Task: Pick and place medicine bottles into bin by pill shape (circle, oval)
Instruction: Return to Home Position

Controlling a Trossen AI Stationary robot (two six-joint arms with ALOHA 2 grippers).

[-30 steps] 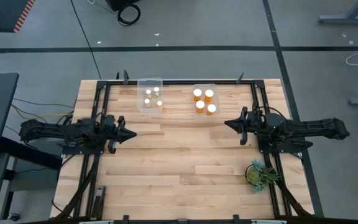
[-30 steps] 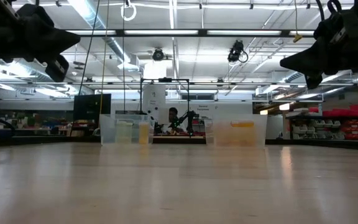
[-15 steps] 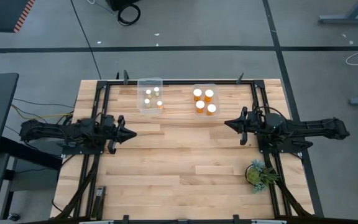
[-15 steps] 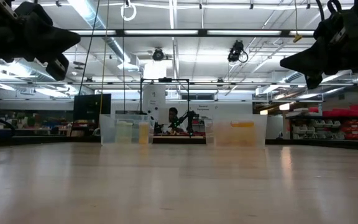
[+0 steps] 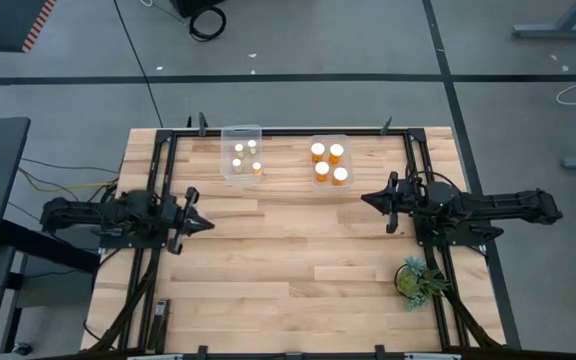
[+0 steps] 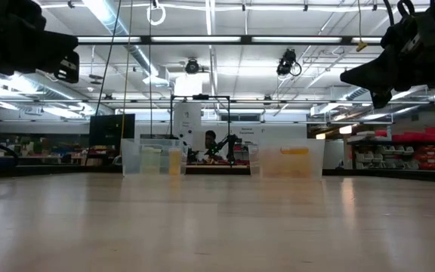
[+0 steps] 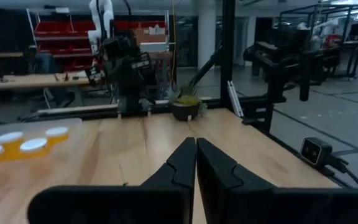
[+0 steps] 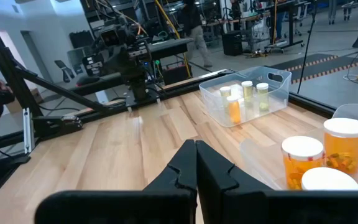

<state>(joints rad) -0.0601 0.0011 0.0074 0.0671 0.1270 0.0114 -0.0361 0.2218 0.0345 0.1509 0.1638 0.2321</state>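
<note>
1. Left arm. The left tool (image 5: 206,223) hangs over the left part of the light wooden plank counter (image 5: 288,290) and points toward the centre. In the left wrist view its two dark fingers (image 7: 180,164) are clenched tip to tip, with nothing between them.

2. Right arm. The right tool (image 5: 366,200) hangs over the right part of the counter and points toward the centre, well apart from the left tool. Its fingers (image 8: 181,165) are likewise clenched together and grasp nothing.

3. Task items. Eight small translucent medicine bottles (image 5: 336,152), five amber-orange and three pale yellow-green, with round white caps stand upright in two bins near the far edge of the counter.
- The left clear plastic bin (image 5: 241,130) holds the four narrower bottles (image 5: 238,163).
- The right clear plastic bin (image 5: 329,138) holds the four wider bottles (image 5: 322,170).
- The two bins stand near each other and do not touch.

4. Other items. A small green potted plant (image 5: 415,278) stands on the right side of the counter, nearer the front edge than the right arm.

5. Low view. Both arms show in the upper corners, raised above the counter surface.
</note>
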